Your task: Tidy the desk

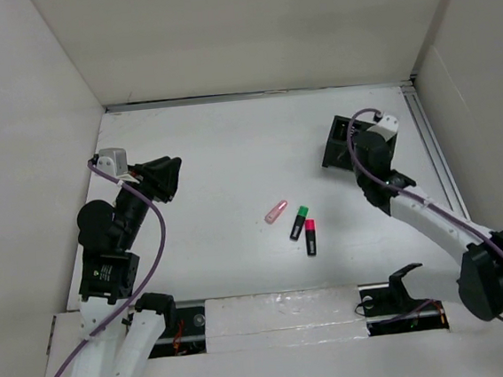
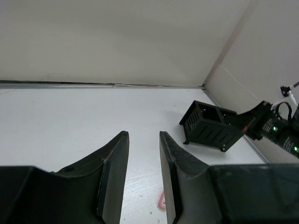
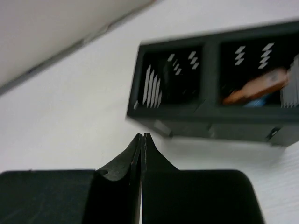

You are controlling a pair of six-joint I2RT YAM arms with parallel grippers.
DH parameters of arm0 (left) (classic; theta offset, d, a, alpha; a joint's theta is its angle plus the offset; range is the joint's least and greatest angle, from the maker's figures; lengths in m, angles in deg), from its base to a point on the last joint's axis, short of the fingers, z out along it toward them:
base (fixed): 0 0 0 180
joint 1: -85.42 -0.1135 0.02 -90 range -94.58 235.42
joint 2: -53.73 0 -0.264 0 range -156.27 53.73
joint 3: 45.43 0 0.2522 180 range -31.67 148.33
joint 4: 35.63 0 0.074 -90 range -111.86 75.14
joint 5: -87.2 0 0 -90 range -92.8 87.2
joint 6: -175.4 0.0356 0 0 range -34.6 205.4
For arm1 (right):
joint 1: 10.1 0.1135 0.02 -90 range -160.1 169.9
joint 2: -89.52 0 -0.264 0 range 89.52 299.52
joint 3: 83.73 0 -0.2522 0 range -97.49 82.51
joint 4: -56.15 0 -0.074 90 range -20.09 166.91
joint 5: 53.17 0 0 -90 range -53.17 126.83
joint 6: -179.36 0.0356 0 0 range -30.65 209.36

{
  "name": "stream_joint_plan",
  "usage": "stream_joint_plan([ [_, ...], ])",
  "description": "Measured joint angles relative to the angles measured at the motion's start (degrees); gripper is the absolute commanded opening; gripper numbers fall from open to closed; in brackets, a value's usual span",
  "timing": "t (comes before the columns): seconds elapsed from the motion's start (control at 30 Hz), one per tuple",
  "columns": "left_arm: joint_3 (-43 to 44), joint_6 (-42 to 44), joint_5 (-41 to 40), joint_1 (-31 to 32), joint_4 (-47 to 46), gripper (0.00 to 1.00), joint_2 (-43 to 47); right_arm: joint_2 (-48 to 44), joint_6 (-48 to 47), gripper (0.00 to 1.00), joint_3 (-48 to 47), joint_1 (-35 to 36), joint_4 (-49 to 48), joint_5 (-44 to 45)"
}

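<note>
light: bright, even, diffuse | shadows: faint, soft-edged on desk (image 1: pixel 230 155) | top: sharp | left wrist: sharp, greyer cast | right wrist: blurred, black organizer (image 3: pixel 205 114) smeared

Three markers (image 1: pixel 298 223) lie clustered, well apart from the black organizer (image 1: pixel 335 145).

place: robot lab bench | signs: plain white walls (image 1: pixel 245 29) around desk (image 1: pixel 230 155) — bolted robot arms (image 1: pixel 433 220)

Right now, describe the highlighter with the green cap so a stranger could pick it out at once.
Start at the white desk, then find the three markers lying near its middle. The green-capped highlighter is the middle one, between a pale pink marker and a pink-capped highlighter. It alone has a green cap.
</note>
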Motion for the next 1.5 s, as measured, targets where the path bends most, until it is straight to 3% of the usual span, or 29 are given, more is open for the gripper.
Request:
stream_joint_plan([
  [0.1, 0.0, 0.0, 0.2, 0.0, 0.0, 0.25, -0.1, -2.8, 0.7, 0.04, 4.9, 8.2, 1.0, -3.0],
  [0.13, 0.0, 0.0, 0.2, 0.0, 0.0, 0.20, -0.1, -3.0, 0.8, 0.10, 5.8, 10.8, 2.3, -3.8],
  [0.17, 0.0, 0.0, 0.2, 0.0, 0.0, 0.18, -0.1, -3.0, 0.8, 0.24, 6.6, 13.7, 3.9, -4.7],
  [0.27, 0.0, 0.0, 0.2, 0.0, 0.0, 0.15, -0.1, -3.0, 0.6, 0.51, 8.7, 19.9, 8.3, -7.7],
  [0.3, 0.0, 0.0, 0.2, 0.0, 0.0, 0.15, -0.1, -2.9, 0.5, 0.54, 9.2, 21.2, 9.4, -8.9],
  [0.53, 0.0, 0.0, 0.2, 0.0, 0.0, 0.21, -0.1, 0.8, 1.4, 0.54, 10.4, 26.0, 10.8, -14.8],
  [0.93, 0.0, 0.0, 0.0, 0.0, 0.0, 0.25, 0.0, 11.1, 4.5, 0.56, 10.4, 25.7, 9.0, -20.6],
  [1.1, 0.0, 0.0, 0.1, 0.0, 0.0, 0.26, 0.0, 13.1, 4.9, 0.56, 9.5, 25.6, 7.1, -18.1],
  [1.5, 0.0, 0.0, 0.0, 0.0, 0.0, 0.26, 0.0, 21.1, 4.9, 0.40, 4.2, 27.3, 4.2, -6.5],
])
